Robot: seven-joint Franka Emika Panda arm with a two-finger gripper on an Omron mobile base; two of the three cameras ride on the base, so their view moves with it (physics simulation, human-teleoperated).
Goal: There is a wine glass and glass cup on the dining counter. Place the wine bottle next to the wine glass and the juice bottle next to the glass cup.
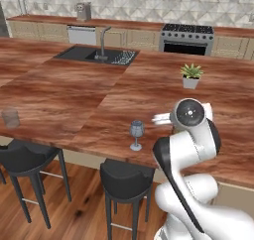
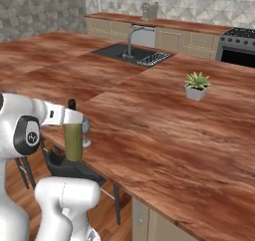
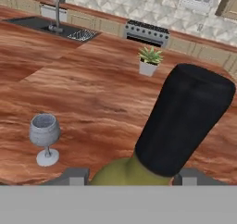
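Wine bottle (image 2: 73, 141), rigid, slick and likely heavy, hangs lower left, gripper (image 2: 73, 118) clamped just below its neck.

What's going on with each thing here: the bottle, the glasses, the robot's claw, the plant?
Wine bottle: upright, held at the neck, near the counter's front edge.
Gripper: shut on the wine bottle.
Wine glass: upright on the counter, apparently empty, apart from the bottle.
Glass cup: upright, far left on the counter.
Plant: upright in its pot.
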